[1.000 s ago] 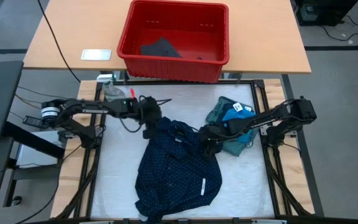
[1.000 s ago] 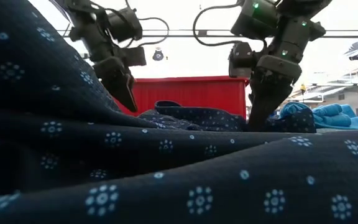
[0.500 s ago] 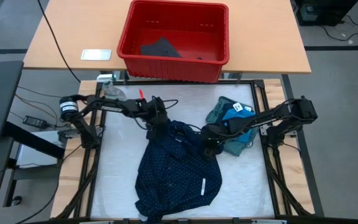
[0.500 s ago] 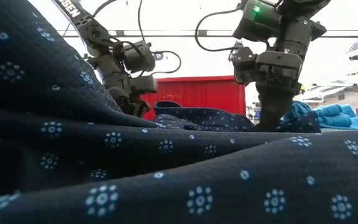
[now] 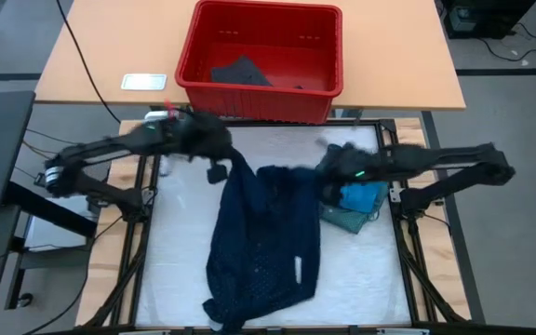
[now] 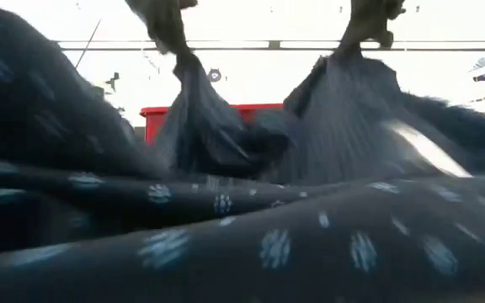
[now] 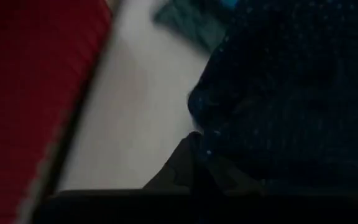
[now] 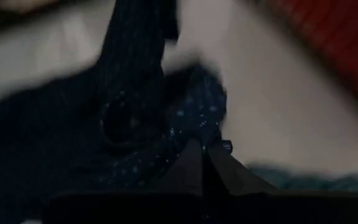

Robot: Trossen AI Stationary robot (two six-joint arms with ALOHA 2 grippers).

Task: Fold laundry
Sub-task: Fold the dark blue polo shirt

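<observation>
The navy dotted garment [image 5: 263,237] lies lengthwise on the white mat, its far end raised in two peaks [image 6: 183,93] [image 6: 343,84]. My left gripper [image 5: 223,169] is shut on the far left corner. My right gripper [image 5: 327,184] is shut on the far right corner. The garment's near part [image 5: 249,298] rests on the mat. A bright blue piece [image 5: 359,195] lies on a grey-green one [image 5: 342,219] at the right. My left gripper pinches the garment's far left corner [image 7: 213,146] between its two fingers, slanting down from the table's left. The cloth hangs below the fingers [image 6: 171,29], bunched; how many layers cannot be told. My right gripper pinches the garment's far right corner [image 8: 194,134] between its two fingers, slanting down from the table's right. The cloth hangs below it in a bunched peak [image 6: 356,50], and the span between the two holds sags a little.
A red plastic bin [image 5: 259,93] with a dark cloth [image 5: 240,72] inside stands on the wooden table behind the mat. A small white flat object [image 5: 144,82] lies left of the bin. Bare mat [image 5: 180,242] shows left of the garment.
Both grippers have shut on the garment's far end and gone up. The far end has lifted clear into two peaks and spread wider; the near part has stayed on the mat.
</observation>
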